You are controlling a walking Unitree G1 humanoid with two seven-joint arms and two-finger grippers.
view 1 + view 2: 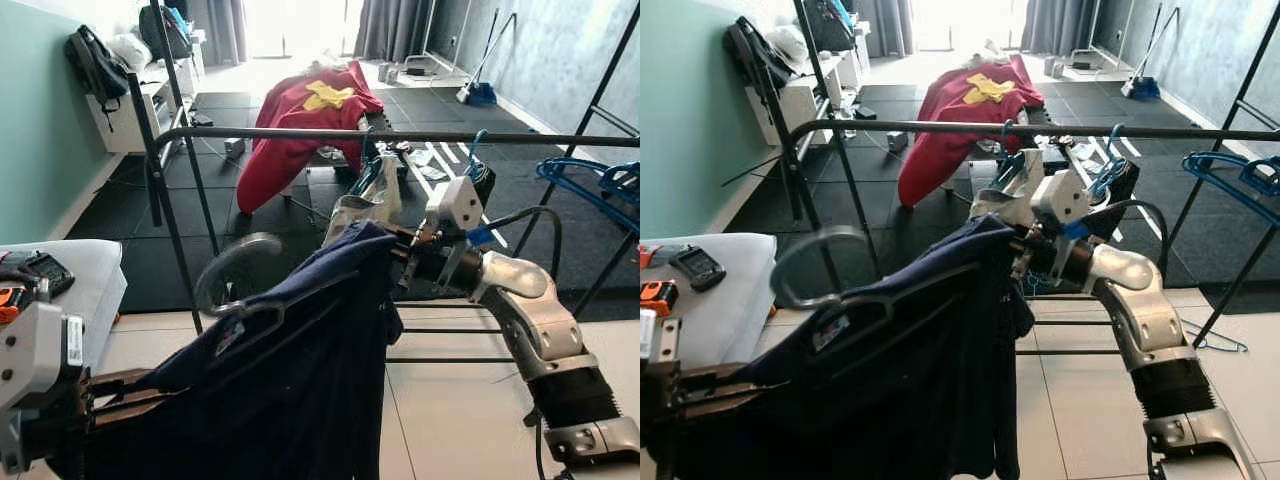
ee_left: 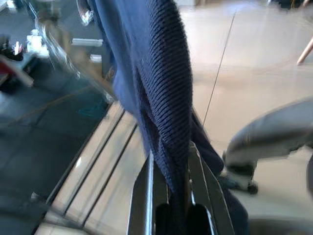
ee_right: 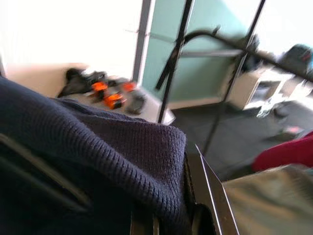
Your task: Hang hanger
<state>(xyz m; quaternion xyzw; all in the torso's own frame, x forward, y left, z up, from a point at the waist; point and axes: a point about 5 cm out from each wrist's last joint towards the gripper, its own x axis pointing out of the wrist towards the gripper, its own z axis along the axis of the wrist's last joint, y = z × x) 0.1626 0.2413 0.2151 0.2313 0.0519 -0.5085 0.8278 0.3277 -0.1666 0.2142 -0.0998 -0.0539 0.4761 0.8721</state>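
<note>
A navy knit sweater [image 1: 290, 370] hangs on a hanger whose curved metal hook [image 1: 232, 265] stands up, tilted, below and in front of the black clothes rail [image 1: 400, 134]. At the lower left, my left gripper [image 1: 115, 392] is shut on one shoulder end of the sweater; the left wrist view shows its fingers [image 2: 146, 181] pinching the knit. My right gripper [image 1: 405, 255] is shut on the other shoulder end, higher and closer to the rail. The knit [image 3: 98, 142] bunches between its fingers in the right wrist view.
A grey garment [image 1: 370, 200] and blue hangers [image 1: 590, 185] hang on the rail to the right. A red garment [image 1: 305, 120] is draped further back. At the left, a white table [image 1: 95, 290] carries orange and black tools. Black rack posts [image 1: 150, 180] stand ahead.
</note>
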